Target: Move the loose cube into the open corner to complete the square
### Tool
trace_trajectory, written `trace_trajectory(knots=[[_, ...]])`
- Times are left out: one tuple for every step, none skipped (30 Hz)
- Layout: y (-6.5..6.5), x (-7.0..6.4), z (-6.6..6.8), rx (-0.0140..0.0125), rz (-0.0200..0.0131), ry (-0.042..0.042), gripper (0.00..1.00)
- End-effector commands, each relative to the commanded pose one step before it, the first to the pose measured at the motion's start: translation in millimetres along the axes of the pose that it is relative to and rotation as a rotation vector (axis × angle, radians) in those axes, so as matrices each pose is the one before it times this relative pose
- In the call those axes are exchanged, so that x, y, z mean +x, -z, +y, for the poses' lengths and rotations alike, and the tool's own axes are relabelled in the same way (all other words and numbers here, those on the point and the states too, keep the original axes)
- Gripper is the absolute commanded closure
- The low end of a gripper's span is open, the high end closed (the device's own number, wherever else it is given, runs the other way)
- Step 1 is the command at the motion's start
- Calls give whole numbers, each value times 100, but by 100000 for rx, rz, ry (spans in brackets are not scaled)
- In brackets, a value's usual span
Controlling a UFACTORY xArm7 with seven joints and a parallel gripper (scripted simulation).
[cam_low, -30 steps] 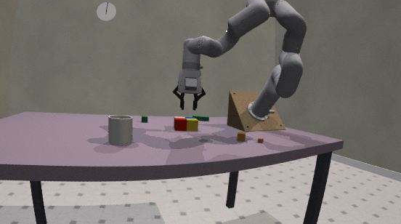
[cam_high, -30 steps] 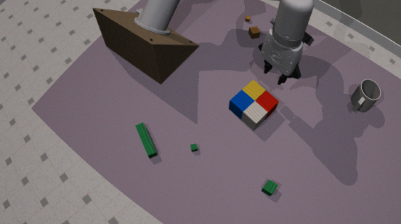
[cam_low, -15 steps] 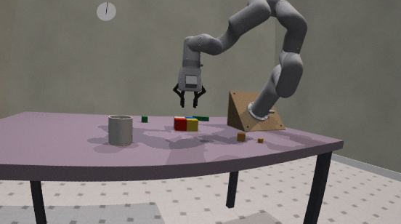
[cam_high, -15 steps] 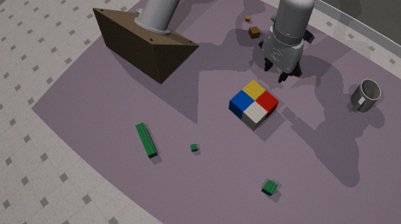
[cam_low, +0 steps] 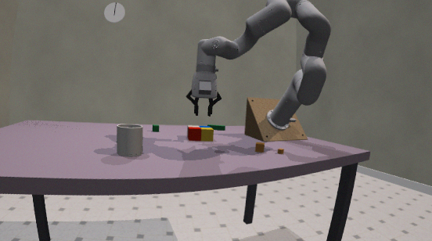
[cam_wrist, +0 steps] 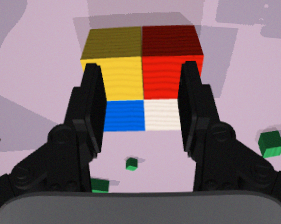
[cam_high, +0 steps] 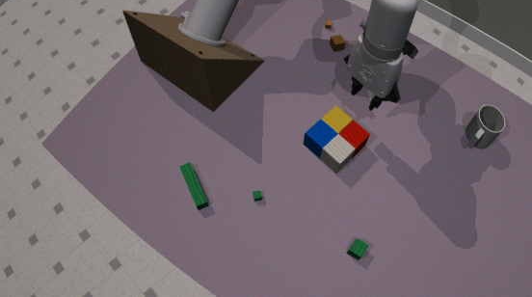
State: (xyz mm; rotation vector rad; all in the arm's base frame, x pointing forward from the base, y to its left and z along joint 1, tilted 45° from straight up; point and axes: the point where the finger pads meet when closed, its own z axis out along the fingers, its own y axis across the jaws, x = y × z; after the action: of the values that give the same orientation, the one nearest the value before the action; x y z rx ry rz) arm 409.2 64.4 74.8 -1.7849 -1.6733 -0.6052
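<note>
The black two-pad fingers (cam_high: 365, 96) (cam_low: 203, 114) stand about half open above the worktop, with nothing between them, higher than the cubes and apart from them; beyond them sits the block of four cubes in a two-by-two square, the yellow cube (cam_high: 336, 119) (cam_low: 207, 134) (cam_wrist: 124, 79) beside the red cube (cam_high: 355, 133) (cam_low: 194, 134) (cam_wrist: 161, 77), the blue cube (cam_high: 321, 134) (cam_wrist: 125, 116) beside the white cube (cam_high: 338, 148) (cam_wrist: 161, 114), no gap showing at the seams; which one is the loose cube I cannot tell

Farther out on the mauve worktop (cam_high: 289, 233) (cam_low: 164, 166) (cam_wrist: 156, 175), a grey mug (cam_high: 485, 127) (cam_low: 130, 140) stands well apart, two orange-brown blocks (cam_high: 337, 42) (cam_low: 260, 147) lie near the wedge-shaped brown base (cam_high: 173, 67) (cam_low: 256, 120), and three green pieces (cam_high: 194, 186) (cam_low: 156, 128) (cam_wrist: 271, 144) lie scattered; none of these touches the square
</note>
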Motion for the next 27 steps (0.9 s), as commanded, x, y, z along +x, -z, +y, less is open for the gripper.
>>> trace_trajectory(knots=[[277,-425,624,-641,-140,-8763,52],[0,0,0,0,0,0,52],[0,0,0,0,0,0,52],[39,-163,267,-86,-13,-4489,52],[43,-181,323,-97,-11,-5313,52],[45,-192,378,-103,-7,-6094,52],[45,-193,432,-104,-2,-6810,52],[42,-185,482,-100,3,-7442,52],[37,-166,527,-89,16,-7322,52],[29,-143,562,-94,82,-4844,52],[20,-130,585,-124,125,-5443,52],[9,-111,599,-142,157,-5753,52],[-3,-88,604,-151,170,-5789,52],[-16,-64,598,-154,165,-5749,52],[-28,-40,583,-149,155,-5724,52],[-38,-18,559,-138,142,-5717,52],[-47,3,527,-121,125,-5713,52],[-53,22,487,-101,103,-5709,52],[0,0,0,0,0,0,52],[0,0,0,0,0,0,52],[-56,37,441,36,-290,-16592,52],[-56,91,382,-37,81,-4154,52],[-54,88,329,-10,53,-3568,52],[-49,80,274,32,-38,-4235,52],[-42,72,220,69,-154,-5256,52],[-34,62,167,82,-248,-5612,52],[-25,51,117,91,-354,-5613,52]])
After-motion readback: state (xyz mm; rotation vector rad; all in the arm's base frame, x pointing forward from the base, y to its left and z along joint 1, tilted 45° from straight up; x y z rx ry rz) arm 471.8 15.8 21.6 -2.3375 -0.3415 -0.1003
